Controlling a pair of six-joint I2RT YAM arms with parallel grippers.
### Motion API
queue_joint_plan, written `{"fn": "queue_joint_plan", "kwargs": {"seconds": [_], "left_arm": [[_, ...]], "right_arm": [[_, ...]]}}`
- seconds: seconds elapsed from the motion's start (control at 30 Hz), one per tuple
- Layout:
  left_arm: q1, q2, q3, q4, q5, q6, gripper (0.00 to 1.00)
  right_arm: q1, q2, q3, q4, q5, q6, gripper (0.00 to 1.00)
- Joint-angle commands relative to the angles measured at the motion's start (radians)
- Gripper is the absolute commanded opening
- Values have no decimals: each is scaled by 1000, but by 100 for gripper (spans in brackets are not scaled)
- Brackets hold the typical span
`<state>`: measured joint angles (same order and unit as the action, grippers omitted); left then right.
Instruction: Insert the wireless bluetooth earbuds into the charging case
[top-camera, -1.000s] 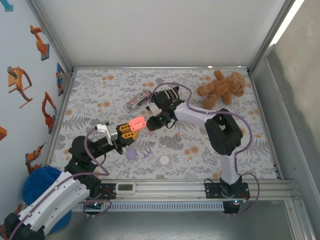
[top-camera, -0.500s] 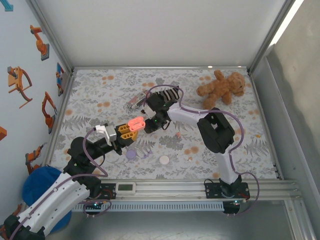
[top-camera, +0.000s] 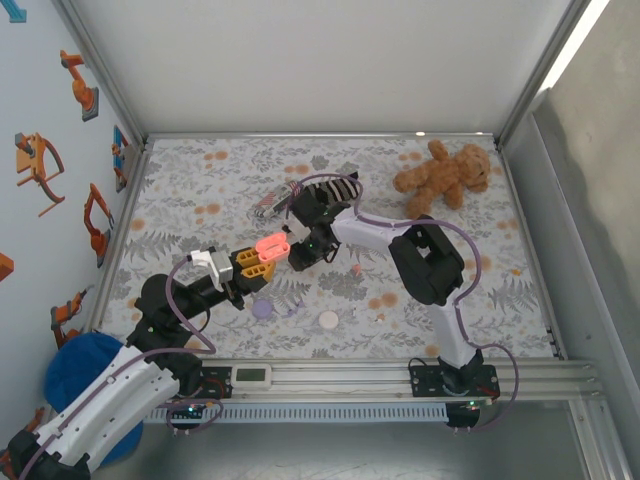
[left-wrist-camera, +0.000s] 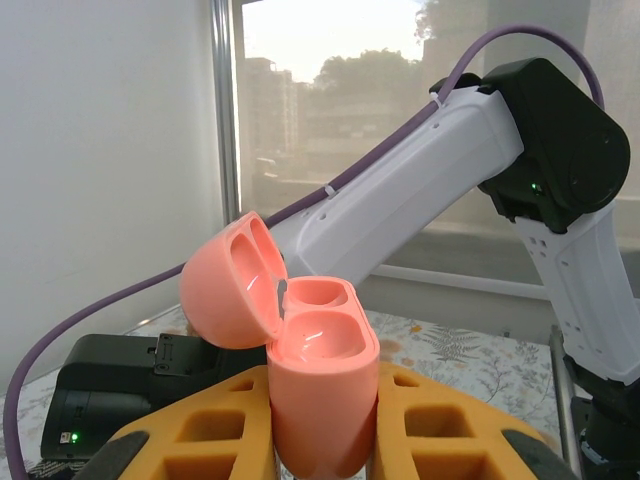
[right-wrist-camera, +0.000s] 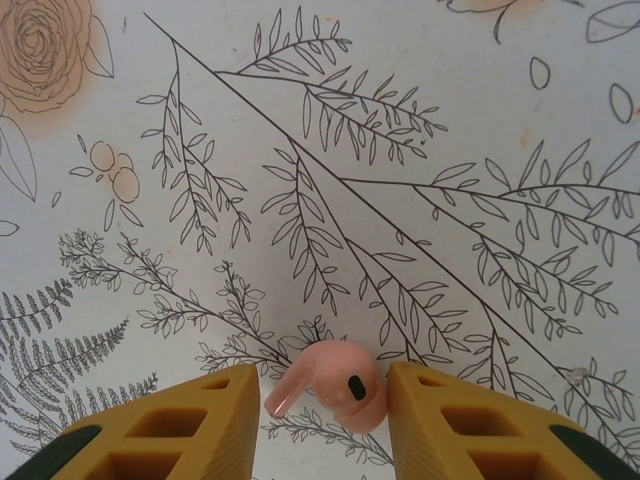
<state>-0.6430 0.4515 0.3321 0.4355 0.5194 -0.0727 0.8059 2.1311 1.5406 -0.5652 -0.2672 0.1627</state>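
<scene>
Progress: early, no bud seated yet. Your left hand (top-camera: 257, 259) is pressed tight on the pink charging case (left-wrist-camera: 320, 370), holding it above the bench (top-camera: 520, 300) left of centre. The lid is swung back and both wells look empty.

Your right hand (right-wrist-camera: 325, 400) sits low on the bench just beside the case. Its fingers flank a salmon-pink earbud (right-wrist-camera: 338, 384) lying flat on the bench. They stand close on either side, but the pinch is not made yet.

Left to do, by my reckoning: lift it, carry it across, seat it, then its mate.

Around:
- a speck, perhaps a second pink bud (top-camera: 355, 268), right of the hands
- purple round case (top-camera: 263, 308) and white round case (top-camera: 328, 320) toward the near edge
- teddy bear (top-camera: 441, 176) near the far right corner

Nothing lies between bud and case. Your two hands crowd each other, so mind a knock.
</scene>
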Motion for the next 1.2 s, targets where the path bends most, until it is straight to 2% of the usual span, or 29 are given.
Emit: {"fn": "queue_joint_plan", "kwargs": {"seconds": [0.0, 0.33, 0.43, 0.63, 1.17], "left_arm": [[-6, -12, -10, 11, 1, 5, 0], [-6, -16, -10, 10, 1, 2, 0], [-6, -16, -11, 7, 1, 2, 0], [-7, -17, -10, 3, -1, 2, 0], [-6, -20, -10, -15, -4, 2, 0]], "right_arm": [[9, 24, 33, -19, 20, -12, 34], [8, 41, 38, -9, 25, -11, 33], [9, 41, 37, -7, 26, -11, 27], [9, 45, 34, -5, 25, -13, 23], [8, -33, -20, 46, 19, -30, 21]]}}
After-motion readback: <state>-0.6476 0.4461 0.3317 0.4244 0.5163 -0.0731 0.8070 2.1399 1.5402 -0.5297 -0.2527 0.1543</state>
